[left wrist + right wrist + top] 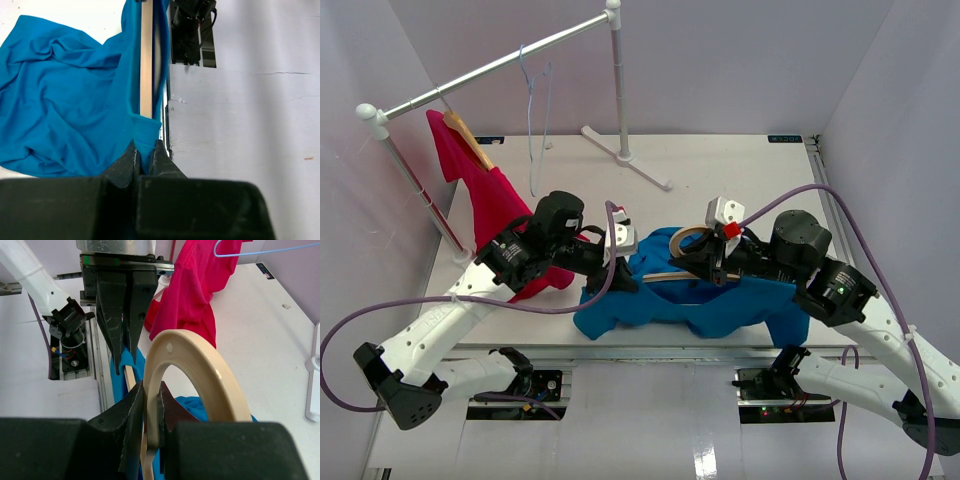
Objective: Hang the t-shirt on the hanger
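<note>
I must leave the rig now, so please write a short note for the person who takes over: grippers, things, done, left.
Left gripper: shut on an edge of the blue t-shirt.
Right gripper: shut on the hook of the wooden hanger.
Both things are held up over the table; cloth covers part of the hanger's bar.
Done: both gripped.
Left: probably draw the shirt over the hanger's shoulders.

High rear overview, two close wrist views, common t-shirt (650, 305)
</note>
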`<control>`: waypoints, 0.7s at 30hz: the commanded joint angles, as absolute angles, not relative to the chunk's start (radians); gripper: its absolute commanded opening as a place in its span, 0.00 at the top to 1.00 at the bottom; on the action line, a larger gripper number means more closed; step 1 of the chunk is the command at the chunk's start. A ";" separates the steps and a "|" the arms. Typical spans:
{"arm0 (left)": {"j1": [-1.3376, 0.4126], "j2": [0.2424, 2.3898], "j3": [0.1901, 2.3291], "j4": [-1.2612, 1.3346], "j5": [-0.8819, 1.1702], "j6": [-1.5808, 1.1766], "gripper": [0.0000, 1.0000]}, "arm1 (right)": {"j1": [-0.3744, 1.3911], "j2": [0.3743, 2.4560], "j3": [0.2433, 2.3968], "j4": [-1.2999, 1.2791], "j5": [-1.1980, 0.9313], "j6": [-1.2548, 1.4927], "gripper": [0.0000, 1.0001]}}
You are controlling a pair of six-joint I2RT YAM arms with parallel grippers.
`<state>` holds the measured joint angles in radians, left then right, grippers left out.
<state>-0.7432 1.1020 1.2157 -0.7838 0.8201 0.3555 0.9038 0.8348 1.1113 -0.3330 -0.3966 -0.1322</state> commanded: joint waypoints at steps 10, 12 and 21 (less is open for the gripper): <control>-0.739 0.985 1.144 -0.632 0.686 0.149 1.00 | 0.913 0.833 1.090 -0.208 -0.240 -0.073 0.61; -0.739 0.986 1.163 -0.630 0.630 0.082 1.00 | 0.913 0.796 1.057 -0.160 -0.119 -0.045 0.50; -0.738 0.930 1.116 -0.608 0.425 -0.056 1.00 | 0.912 0.657 0.999 -0.126 0.060 0.029 0.14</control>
<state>-0.7424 0.9958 1.1380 -0.6704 0.5688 0.0383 0.9100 0.7064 0.9999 -0.1939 -0.0474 -0.0272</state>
